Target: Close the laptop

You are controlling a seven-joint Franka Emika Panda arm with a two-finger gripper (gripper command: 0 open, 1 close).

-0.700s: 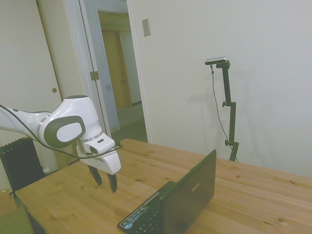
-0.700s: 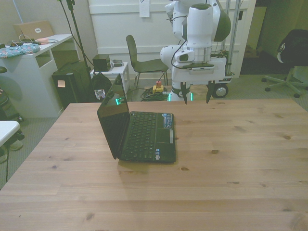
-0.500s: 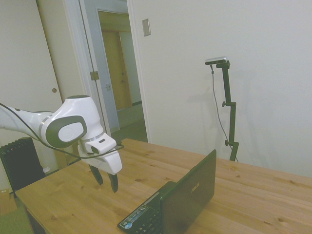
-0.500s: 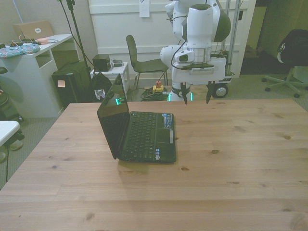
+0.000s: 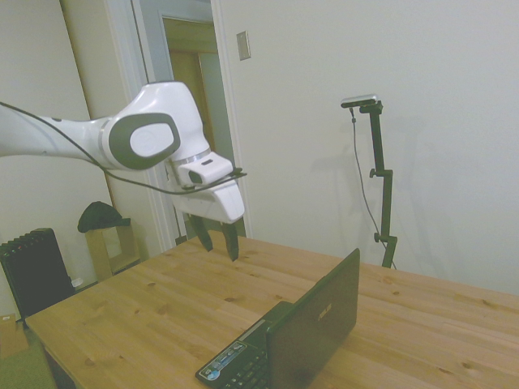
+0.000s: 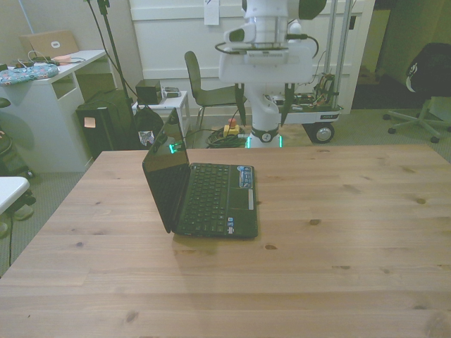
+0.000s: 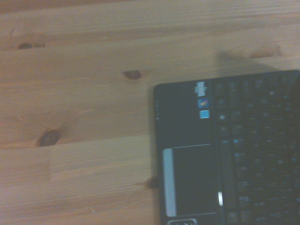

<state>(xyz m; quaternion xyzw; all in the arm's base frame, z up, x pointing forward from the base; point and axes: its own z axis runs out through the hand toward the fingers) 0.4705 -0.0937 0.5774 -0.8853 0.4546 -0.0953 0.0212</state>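
Observation:
The laptop [image 6: 211,198] is black and stands open on the wooden table [image 6: 338,232], its lid upright on the front view's left side. In the side view the laptop [image 5: 312,324] shows the back of its lid with a small silver logo. My gripper [image 6: 265,114] hangs open and holds nothing, high above the table's far edge, behind the laptop's palm-rest side. In the side view the gripper [image 5: 216,241] is well above the wood, apart from the laptop. The wrist view looks down on the laptop [image 7: 243,154]: its touchpad, keys and small coloured stickers [image 7: 202,100].
Behind the table stand a dark chair [image 6: 211,88], a white desk [image 6: 49,91] and a black case [image 6: 106,120] at the front view's left. An office chair [image 6: 423,98] is at the right. A radiator [image 5: 32,267] stands by the doorway.
The arm has lifted the gripper clearly higher and swung it toward the front view's left, nearer the laptop. Its fingers stay open. The laptop has not moved.

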